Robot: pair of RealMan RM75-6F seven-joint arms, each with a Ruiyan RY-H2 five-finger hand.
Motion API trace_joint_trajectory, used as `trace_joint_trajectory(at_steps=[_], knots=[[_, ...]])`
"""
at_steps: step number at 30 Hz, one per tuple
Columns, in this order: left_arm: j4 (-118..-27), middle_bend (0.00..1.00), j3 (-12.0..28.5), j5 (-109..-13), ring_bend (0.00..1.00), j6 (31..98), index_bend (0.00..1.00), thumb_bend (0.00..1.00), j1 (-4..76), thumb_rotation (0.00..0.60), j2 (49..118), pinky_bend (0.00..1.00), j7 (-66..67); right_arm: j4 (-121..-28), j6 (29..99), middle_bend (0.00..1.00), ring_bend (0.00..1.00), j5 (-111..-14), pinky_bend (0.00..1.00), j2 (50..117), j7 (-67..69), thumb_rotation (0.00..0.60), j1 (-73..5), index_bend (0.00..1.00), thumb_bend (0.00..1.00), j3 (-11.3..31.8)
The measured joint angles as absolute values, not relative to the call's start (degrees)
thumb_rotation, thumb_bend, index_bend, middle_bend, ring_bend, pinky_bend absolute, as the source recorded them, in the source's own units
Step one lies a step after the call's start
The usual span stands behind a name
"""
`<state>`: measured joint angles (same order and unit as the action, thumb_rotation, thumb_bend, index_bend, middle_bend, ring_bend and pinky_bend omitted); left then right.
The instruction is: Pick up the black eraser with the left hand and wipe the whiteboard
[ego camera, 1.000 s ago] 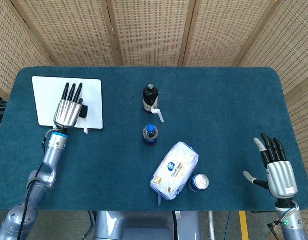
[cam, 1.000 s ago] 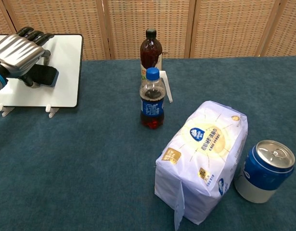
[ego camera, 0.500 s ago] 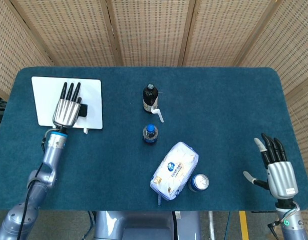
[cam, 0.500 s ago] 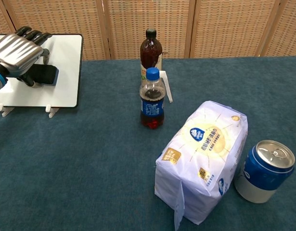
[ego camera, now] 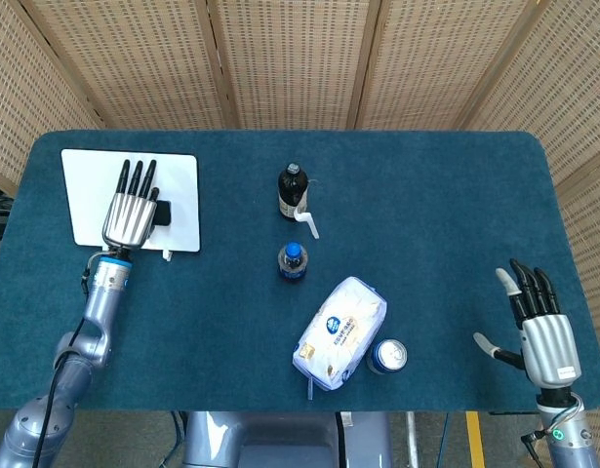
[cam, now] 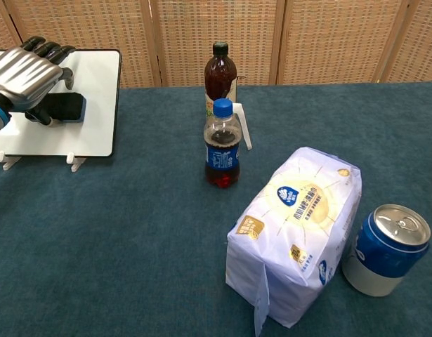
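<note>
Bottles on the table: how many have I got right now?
2. The dark brown bottle stands at mid-table toward the far edge; the blue-capped cola bottle stands just in front of it, nearer the robot. None looks hidden.

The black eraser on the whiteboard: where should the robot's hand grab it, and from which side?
Probably across its long side edges, coming from above: the black eraser lies flat on the whiteboard, a low block. The left hand is already over it, thumb beside it.
</note>
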<state>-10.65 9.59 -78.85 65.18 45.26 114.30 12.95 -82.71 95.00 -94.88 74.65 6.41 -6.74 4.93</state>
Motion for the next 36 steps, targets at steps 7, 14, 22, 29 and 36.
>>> trace_joint_trajectory(at_steps=[7, 14, 22, 29, 36], knots=[[-10.64, 0.0, 9.85, -78.53, 0.0, 64.77, 0.33, 0.0, 45.21, 0.5, 114.3, 0.0, 13.24, -82.35, 95.56, 0.0, 0.0, -95.11, 0.0, 74.78, 6.84, 0.6, -6.68, 0.0, 0.0, 5.04], [-10.7, 0.0, 10.04, -78.34, 0.0, 64.71, 0.33, 0.0, 45.22, 0.492, 114.12, 0.0, 13.35, -82.01, 96.05, 0.0, 0.0, -95.29, 0.0, 75.0, 7.19, 0.6, -6.68, 0.0, 0.0, 5.16], [-10.78, 0.0, 9.79, -78.59, 0.0, 64.69, 0.33, 0.0, 45.17, 0.492, 113.8, 0.0, 13.27, -81.8, 96.72, 0.0, 0.0, -95.73, 0.0, 75.15, 7.37, 0.6, -6.64, 0.0, 0.0, 5.2], [-10.73, 0.0, 9.49, -78.81, 0.0, 64.46, 0.33, 0.0, 45.05, 0.491, 114.03, 0.0, 13.87, -81.79, 97.07, 0.0, 0.0, -95.89, 0.0, 75.16, 7.52, 0.6, -6.56, 0.0, 0.0, 5.19], [-10.92, 0.0, 9.81, -78.54, 0.0, 64.63, 0.31, 0.0, 45.14, 0.487, 114.06, 0.0, 13.83, -81.72, 97.18, 0.0, 0.0, -95.9, 0.0, 75.17, 7.71, 0.6, -6.58, 0.0, 0.0, 5.22]])
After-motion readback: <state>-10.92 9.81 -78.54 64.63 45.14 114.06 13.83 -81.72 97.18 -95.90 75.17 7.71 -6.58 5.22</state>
